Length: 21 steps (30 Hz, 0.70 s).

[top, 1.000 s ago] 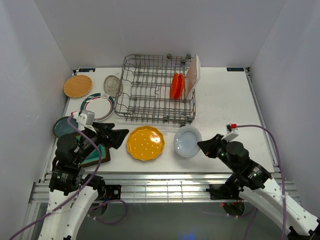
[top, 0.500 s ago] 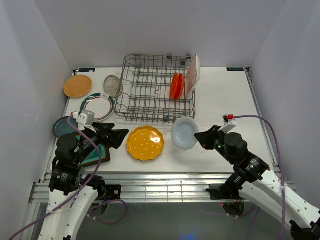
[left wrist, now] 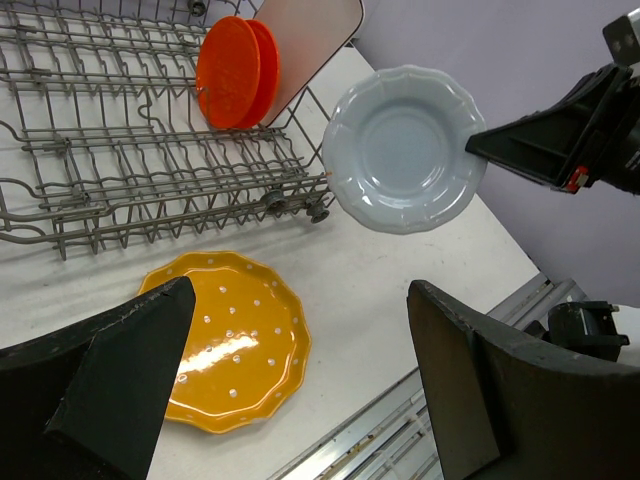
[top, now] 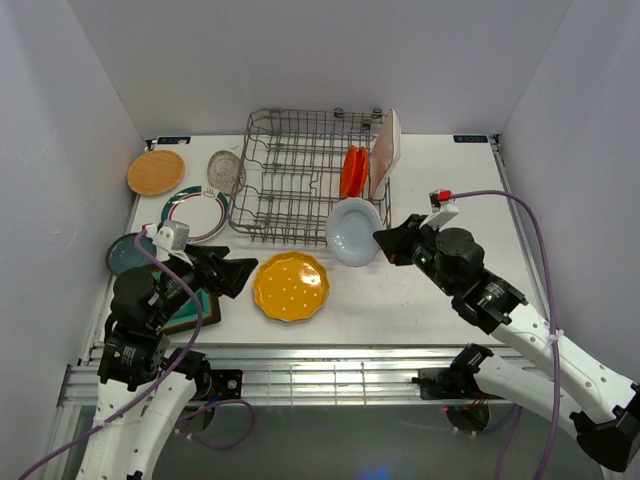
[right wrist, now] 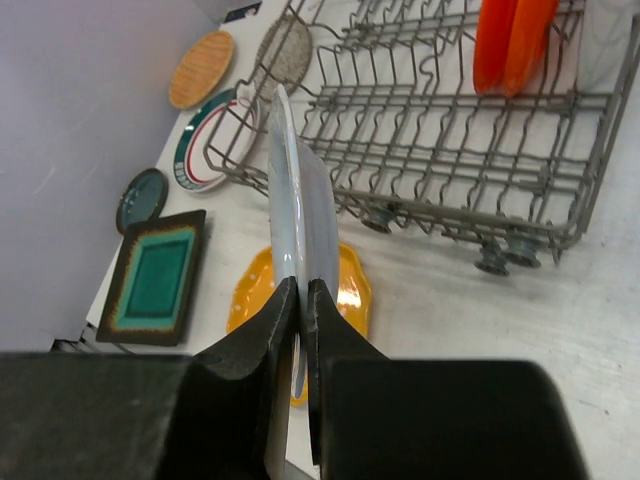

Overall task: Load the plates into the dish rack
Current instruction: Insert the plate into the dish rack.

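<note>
At the back of the table, rack: the large grey wire dish rack [top: 290, 232] has rows of upright tines. A white rectangular plate [top: 384, 153] and two orange-red round plates [top: 353, 172] stand on edge at its right end.
Waiting plates: a yellow scalloped plate [top: 290, 286] lies flat in front of the rack, and others lie to its left.
Plate in hand: the pale grey round plate [left wrist: 403, 148] with a fluted rim is clear of the table, on edge, just at the rack's near right corner.
Right gripper [right wrist: 302, 290]: pinched tight on that plate's rim, one finger on each face.
Left gripper [top: 240, 272]: jaws spread wide, holding nothing, over the table's left front.
Handling: probably glazed ceramic, so stiff, slick, easy to chip and fairly heavy for a rim pinch. It could swivel between the fingers. Keep the rim hold and lower it gently between tines.
</note>
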Tool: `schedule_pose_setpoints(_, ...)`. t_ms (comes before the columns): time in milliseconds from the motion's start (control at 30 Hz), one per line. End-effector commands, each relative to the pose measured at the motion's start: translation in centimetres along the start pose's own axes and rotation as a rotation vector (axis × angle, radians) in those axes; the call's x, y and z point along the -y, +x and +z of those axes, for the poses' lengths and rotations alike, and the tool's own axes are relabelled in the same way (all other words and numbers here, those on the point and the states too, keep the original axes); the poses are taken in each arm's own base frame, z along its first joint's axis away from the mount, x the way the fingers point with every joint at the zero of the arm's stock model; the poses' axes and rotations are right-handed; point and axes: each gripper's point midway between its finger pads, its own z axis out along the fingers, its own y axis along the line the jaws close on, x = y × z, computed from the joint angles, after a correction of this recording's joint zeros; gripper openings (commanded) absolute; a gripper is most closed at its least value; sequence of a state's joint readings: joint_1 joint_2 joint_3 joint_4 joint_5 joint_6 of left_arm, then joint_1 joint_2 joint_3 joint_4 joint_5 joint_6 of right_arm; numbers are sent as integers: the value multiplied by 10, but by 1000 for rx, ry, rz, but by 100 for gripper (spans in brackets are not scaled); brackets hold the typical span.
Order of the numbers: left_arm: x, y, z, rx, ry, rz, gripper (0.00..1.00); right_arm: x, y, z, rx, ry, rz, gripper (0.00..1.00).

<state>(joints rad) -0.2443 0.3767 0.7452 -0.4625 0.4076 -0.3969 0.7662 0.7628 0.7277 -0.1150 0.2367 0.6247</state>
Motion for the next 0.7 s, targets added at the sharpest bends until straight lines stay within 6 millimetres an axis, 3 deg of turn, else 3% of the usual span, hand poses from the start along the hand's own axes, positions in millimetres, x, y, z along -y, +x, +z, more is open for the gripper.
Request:
schedule_pose_setpoints(0, 0, -2, 1, 11, 1, 9, 98, -44, -77, 2, 217, -96, -2, 8)
schedule_pose_setpoints(267, -1, -1, 1, 7, -2, 7, 98, -41, -95, 48, 235, 28, -70, 8)
schedule_pose_setpoints(333, -2, 0, 2, 3, -4, 5, 98, -50, -113, 54, 263, 38, -79, 8)
schedule_pose_setpoints(400, -2, -1, 2, 5, -4, 6, 98, -50, -114, 72, 247, 67, -113, 8)
schedule_pose_setpoints(433, -2, -1, 2, 5, -6, 5, 98, -60, -131, 74, 278, 64, -111, 8)
schedule_pose_setpoints(500, -2, -1, 2, 5, -8, 4, 98, -56, -128, 94, 254, 109, -142, 8)
schedule_pose_setpoints(533, -2, -1, 2, 5, -8, 5, 98, -63, -142, 97, 281, 115, -138, 8)
schedule_pose_setpoints(667, -3, 0, 3, 3, -9, 4, 98, -59, -147, 127, 290, 183, -152, 8)
